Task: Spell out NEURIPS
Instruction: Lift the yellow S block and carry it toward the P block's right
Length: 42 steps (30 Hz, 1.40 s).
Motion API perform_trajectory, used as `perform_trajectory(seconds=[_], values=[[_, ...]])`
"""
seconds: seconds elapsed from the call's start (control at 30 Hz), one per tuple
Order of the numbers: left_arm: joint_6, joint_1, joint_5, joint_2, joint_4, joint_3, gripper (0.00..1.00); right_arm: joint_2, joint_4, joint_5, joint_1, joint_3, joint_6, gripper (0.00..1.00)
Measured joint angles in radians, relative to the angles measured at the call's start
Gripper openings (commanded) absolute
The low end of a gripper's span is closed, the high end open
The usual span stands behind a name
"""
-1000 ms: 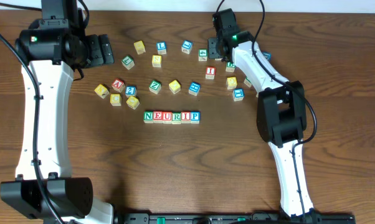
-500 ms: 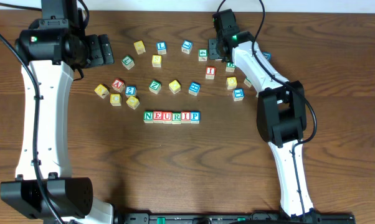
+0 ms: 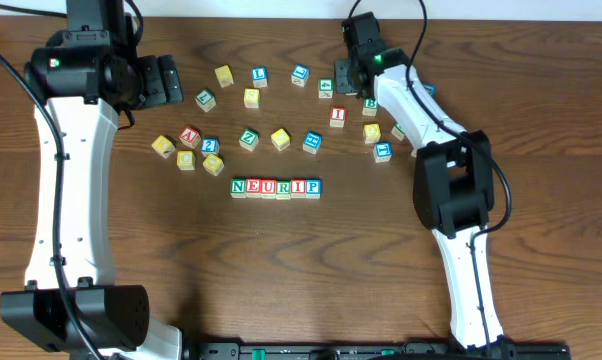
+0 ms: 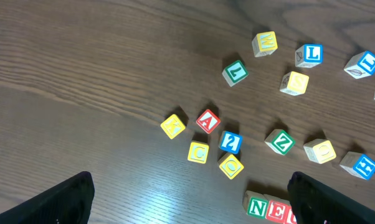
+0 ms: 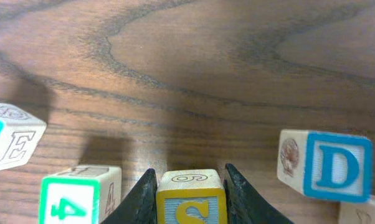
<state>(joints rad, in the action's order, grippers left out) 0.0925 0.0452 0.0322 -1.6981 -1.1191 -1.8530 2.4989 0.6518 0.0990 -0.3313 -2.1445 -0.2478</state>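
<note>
Fingers of the right gripper (image 5: 190, 182) stand at the bottom centre of the wrist view, pressed against both sides of the S cube (image 5: 190, 205). The grip looks clenched on it. Whether the cube has left the table (image 5: 194, 74) I cannot tell. Just left of it sits a green 4 cube (image 5: 78, 198), close to the left finger. A blue D cube (image 5: 327, 167) stands apart toward the right edge, and an E cube (image 5: 12, 142) lies at the left edge.

From overhead, this pick sits in the upper middle of the frame, with the cube hidden under the wrist. In the centre the row (image 3: 276, 187) reads N, E, U, R, I, P, cubes touching, the P cube (image 3: 313, 187) at its right end and bare wood beside it.

The step in hand is therefore taking the last letter. The next move likely calls for a straight lift clear of the 4 cube, a carry over the loose cubes toward the frame's centre, and a set-down against the P cube, S upward and in line.

The left gripper (image 4: 190, 196) hangs released and empty, jaws wide.
</note>
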Motion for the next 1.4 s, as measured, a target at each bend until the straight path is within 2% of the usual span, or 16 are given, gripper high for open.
perform_trajectory(seconds=[0.4, 0.6, 0.87, 1.1, 1.4], values=[[0.0, 0.0, 0.0, 0.0, 0.0, 0.0, 0.98, -0.027, 0.051, -0.001, 0.0, 0.0, -0.012, 0.24], [0.0, 0.0, 0.0, 0.0, 0.0, 0.0, 0.98, -0.148, 0.116, -0.006, 0.0, 0.0, -0.019, 0.2], [0.0, 0.0, 0.0, 0.0, 0.0, 0.0, 0.98, -0.411, 0.428, -0.066, 0.0, -0.013, -0.042, 0.2], [0.0, 0.0, 0.0, 0.0, 0.0, 0.0, 0.98, -0.428, 0.718, -0.1, -0.015, 0.0, -0.074, 0.2], [0.0, 0.0, 0.0, 0.0, 0.0, 0.0, 0.98, -0.414, 0.659, -0.108, -0.068, 0.208, -0.124, 0.2]])
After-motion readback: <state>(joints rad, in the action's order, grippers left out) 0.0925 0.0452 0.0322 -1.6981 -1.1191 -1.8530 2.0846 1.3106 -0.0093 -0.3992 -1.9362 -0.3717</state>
